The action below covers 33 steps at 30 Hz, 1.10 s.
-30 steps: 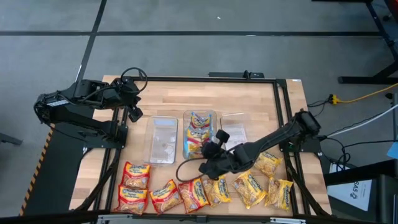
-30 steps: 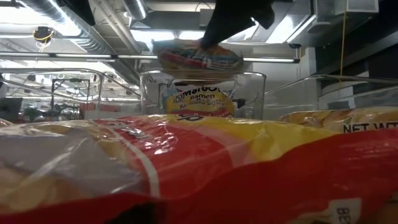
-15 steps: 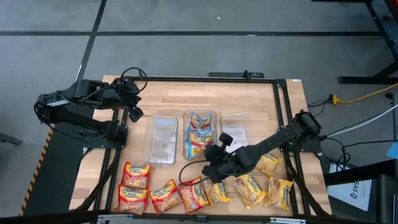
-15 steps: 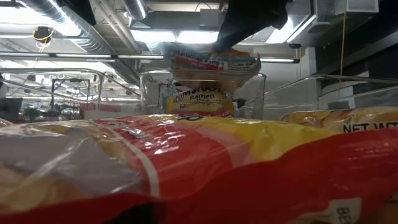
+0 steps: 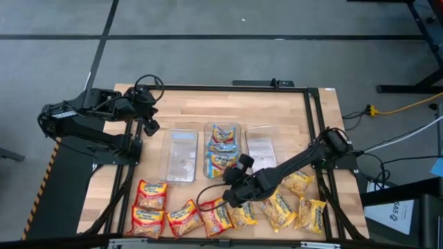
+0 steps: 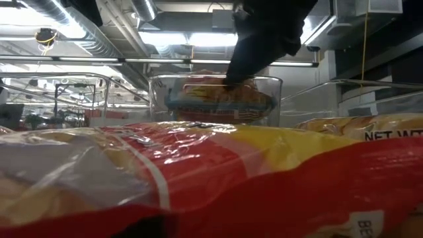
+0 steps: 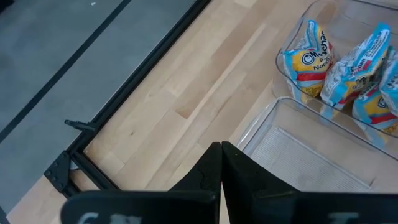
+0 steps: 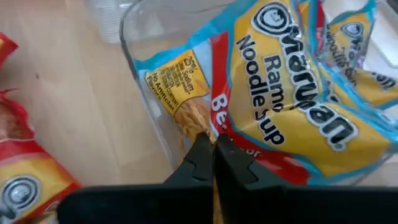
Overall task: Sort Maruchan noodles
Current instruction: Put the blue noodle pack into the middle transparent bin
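a: right gripper (image 5: 226,188) status?
b: fingers together, pinching a blue-trimmed packet (image 8: 292,112) at its edge, over the near end of the middle tub (image 5: 206,149).
a: left gripper (image 5: 148,126)?
b: closed, parked by the table's (image 5: 277,107) far-left corner.

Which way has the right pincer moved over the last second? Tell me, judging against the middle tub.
In the high view the right pincer has slid from beside the middle tub toward its near end, lowering a blue-trimmed packet into it.

Grey floor (image 5: 221,55) around the wooden table (image 5: 228,107); ceiling ducts (image 6: 59,16) and strip lights (image 6: 198,39) overhead.
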### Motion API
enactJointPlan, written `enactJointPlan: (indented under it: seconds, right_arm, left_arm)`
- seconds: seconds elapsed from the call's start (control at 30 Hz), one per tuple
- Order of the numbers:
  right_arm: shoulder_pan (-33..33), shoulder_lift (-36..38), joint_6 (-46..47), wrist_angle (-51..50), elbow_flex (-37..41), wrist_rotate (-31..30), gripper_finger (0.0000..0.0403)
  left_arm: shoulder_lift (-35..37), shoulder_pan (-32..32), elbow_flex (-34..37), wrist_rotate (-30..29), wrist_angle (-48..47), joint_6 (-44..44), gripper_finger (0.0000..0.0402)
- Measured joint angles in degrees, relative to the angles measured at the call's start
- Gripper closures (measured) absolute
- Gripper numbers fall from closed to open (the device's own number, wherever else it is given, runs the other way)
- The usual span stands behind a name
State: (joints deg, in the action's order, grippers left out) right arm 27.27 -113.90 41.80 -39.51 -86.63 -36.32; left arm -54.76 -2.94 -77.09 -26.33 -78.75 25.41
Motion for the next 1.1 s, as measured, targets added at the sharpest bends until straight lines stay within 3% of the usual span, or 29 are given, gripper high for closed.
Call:
enactJointPlan:
  seconds: [0.27, 0.7, 0.97, 1.1]
  right_arm:
    - [0.0, -0.47, 1.31, 0.75, -0.17, 1.95, 0.0396]
    - [0.11, -0.1, 0.8, -0.4, -2.66, 3.82, 0.0277]
    - [-0.36, 0.34, -1.91, -5.62, -10.32, -2.49, 0.0276]
    - [-1.64, 0.47, -3.16, -6.63, -11.93, -1.81, 0.0284]
  left_arm:
    - [0.0, 0.02, 0.0, 0.11, -0.01, 0.06, 0.0401]
    - [0.0, 0.0, -0.01, 0.1, -0.01, 0.13, 0.0401]
    - [0.02, 0.02, 0.01, 0.09, -0.01, 0.09, 0.0401]
    - [0.02, 0.0, 0.01, 0.09, -0.03, 0.04, 0.0401]
